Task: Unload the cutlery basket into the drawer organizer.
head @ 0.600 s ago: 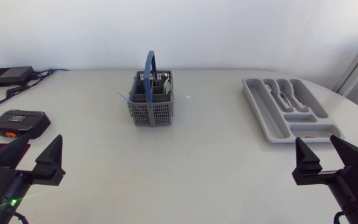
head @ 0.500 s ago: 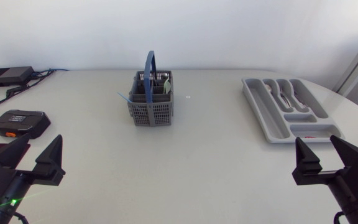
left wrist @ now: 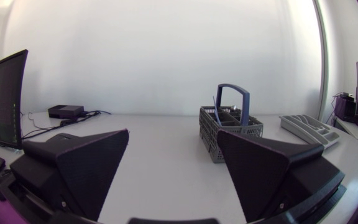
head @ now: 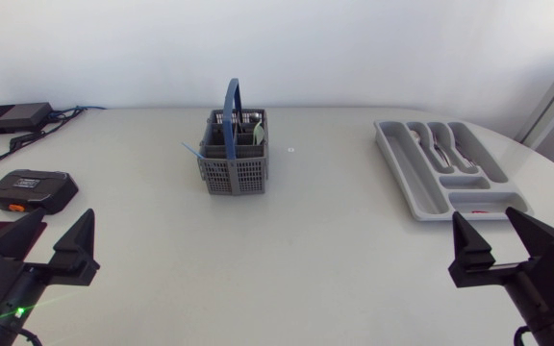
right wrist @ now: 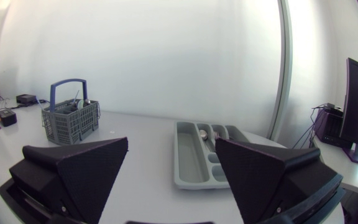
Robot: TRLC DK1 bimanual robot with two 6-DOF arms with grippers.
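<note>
Two arms at the near table edge, nothing held. Left gripper spread wide and empty; right gripper likewise splayed and empty. Both wrist views confirm it, showing nothing held between the fingers.

Cutlery basket stands upright mid-table toward the far side, grey with its blue handle raised, well apart from both grippers. Several utensils stand in it, a pale-green piece among them, and a thin blue stick pokes out the side toward the left arm. Exact count not readable.

Drawer organizer lies flat at the right side, just ahead of the right gripper. A few metal pieces lie in its narrow far slots and something small and red in the near cross compartment. The long slot looks bare.

Step in hand: judged as the start of a pick, with the right arm just beginning to move. Basket not emptied and organizer partly filled, so the task is somewhere short of done.

Next move likely calls for one arm to come down over the basket beside the raised handle, pinch a single utensil by its upper end, lift it straight up clear of the rim, then carry it across to the matching slot. The handle and crowded compartments leave little room, so approach angle matters.
</note>
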